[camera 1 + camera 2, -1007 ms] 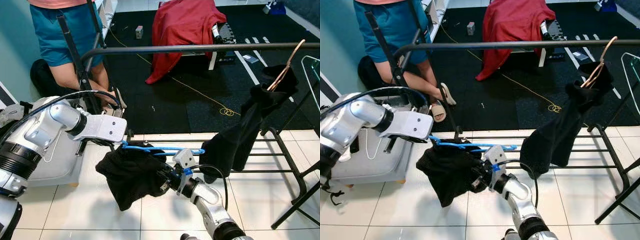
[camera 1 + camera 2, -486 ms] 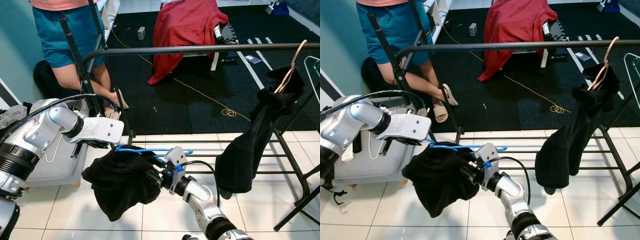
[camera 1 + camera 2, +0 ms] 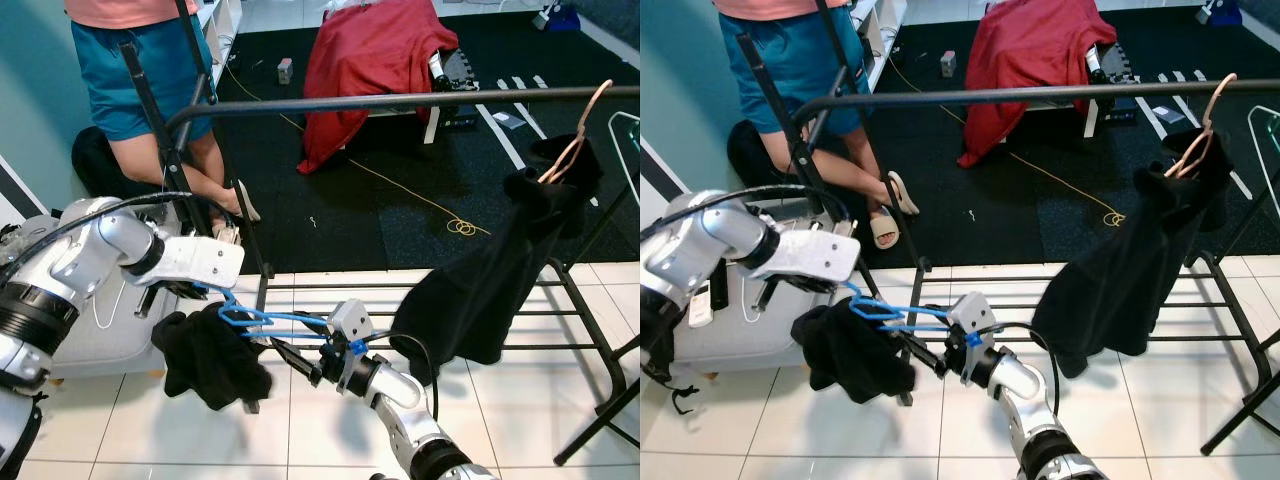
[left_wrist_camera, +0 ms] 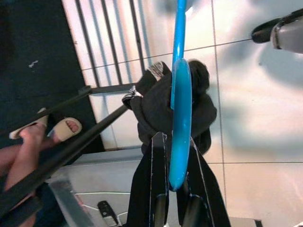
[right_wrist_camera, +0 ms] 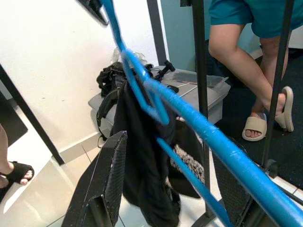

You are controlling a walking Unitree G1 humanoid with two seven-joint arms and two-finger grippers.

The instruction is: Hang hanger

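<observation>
Left gripper (image 4: 173,208) was clenched on the hook end of the blue hanger (image 3: 262,320); in the left wrist view both black fingers (image 4: 158,175) flanked the blue plastic. Right gripper (image 5: 170,189) was spread, its fingers either side of the hanger's bar without clamping it, so it was steadying or had let go; I could not tell which.

The hanger lay roughly level, low over the tiled floor (image 3: 330,440), between the two grippers. A black garment (image 3: 208,355) was bunched at its left end, hanging off one shoulder rather than spread across.

The clothes rail (image 3: 400,98) ran well above the hanger. Another black garment (image 3: 490,280) already hung at its right end. A person (image 3: 140,60) stood behind the rack.

Judged step: carrying, hook not yet on rail. Next move calls for raising the left arm and turning the hook over the rail.
</observation>
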